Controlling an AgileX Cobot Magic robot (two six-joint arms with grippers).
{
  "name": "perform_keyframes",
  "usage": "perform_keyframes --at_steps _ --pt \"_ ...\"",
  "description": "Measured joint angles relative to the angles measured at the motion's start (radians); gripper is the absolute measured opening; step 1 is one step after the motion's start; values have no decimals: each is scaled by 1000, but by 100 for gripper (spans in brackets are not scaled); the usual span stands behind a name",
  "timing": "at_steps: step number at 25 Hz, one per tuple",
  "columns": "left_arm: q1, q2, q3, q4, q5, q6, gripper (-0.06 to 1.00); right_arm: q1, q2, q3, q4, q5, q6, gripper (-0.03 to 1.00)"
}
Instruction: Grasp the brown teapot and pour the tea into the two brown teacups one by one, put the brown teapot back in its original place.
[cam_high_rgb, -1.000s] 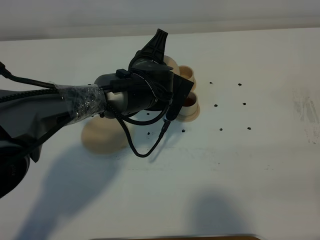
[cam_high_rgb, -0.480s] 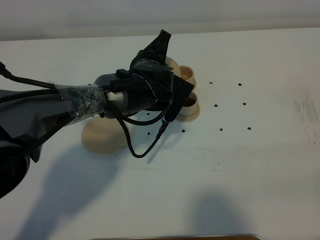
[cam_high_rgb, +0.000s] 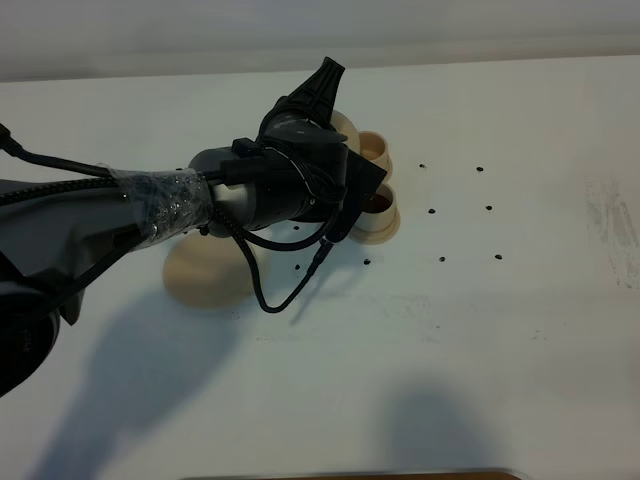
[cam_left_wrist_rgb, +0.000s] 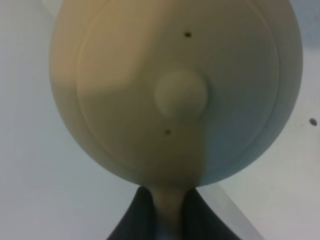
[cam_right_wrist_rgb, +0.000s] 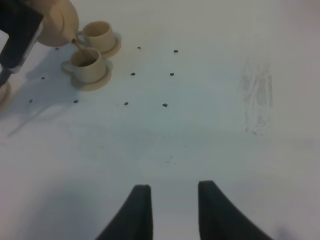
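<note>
The brown teapot (cam_left_wrist_rgb: 175, 90) fills the left wrist view, lid knob toward the camera. My left gripper (cam_left_wrist_rgb: 169, 197) is shut on its loop handle. From above, the left arm (cam_high_rgb: 270, 185) covers most of the teapot (cam_high_rgb: 347, 128), which is held tilted over the cups. In the right wrist view a thin stream runs from the teapot (cam_right_wrist_rgb: 59, 20) into the near teacup (cam_right_wrist_rgb: 86, 64), which holds dark tea (cam_high_rgb: 378, 204). The far teacup (cam_high_rgb: 373, 148) stands just behind it. The teapot's round saucer (cam_high_rgb: 205, 275) lies bare to the left. My right gripper (cam_right_wrist_rgb: 172, 189) hovers open over bare table.
Small black dots (cam_high_rgb: 443, 260) mark the white table (cam_high_rgb: 500, 330) right of the cups. A faint scuffed patch (cam_high_rgb: 615, 225) lies at the far right. A black cable (cam_high_rgb: 290, 290) hangs from the left arm above the table.
The left arm has shifted only slightly and its hanging cable has swung a little. The teapot stays tilted over the near teacup.
</note>
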Motion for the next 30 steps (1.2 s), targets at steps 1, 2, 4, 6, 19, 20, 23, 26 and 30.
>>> perform_keyframes --at_steps 1,2,4,6,19,20,23,26,30 --pt "0 0 0 5 1 0 16 0 0 0 0 0 0 22" --pt "0 0 0 9 1 0 16 0 0 0 0 0 0 22" --pt "0 0 0 10 2 0 16 0 0 0 0 0 0 22" --pt "0 0 0 10 4 0 16 0 0 0 0 0 0 22" --pt "0 0 0 62 11 0 16 0 0 0 0 0 0 22" --pt "0 0 0 62 12 0 16 0 0 0 0 0 0 22" --pt "0 0 0 62 12 1 16 0 0 0 0 0 0 22" --pt "0 0 0 62 12 -1 16 0 0 0 0 0 0 22" --pt "0 0 0 48 12 0 16 0 0 0 0 0 0 22"
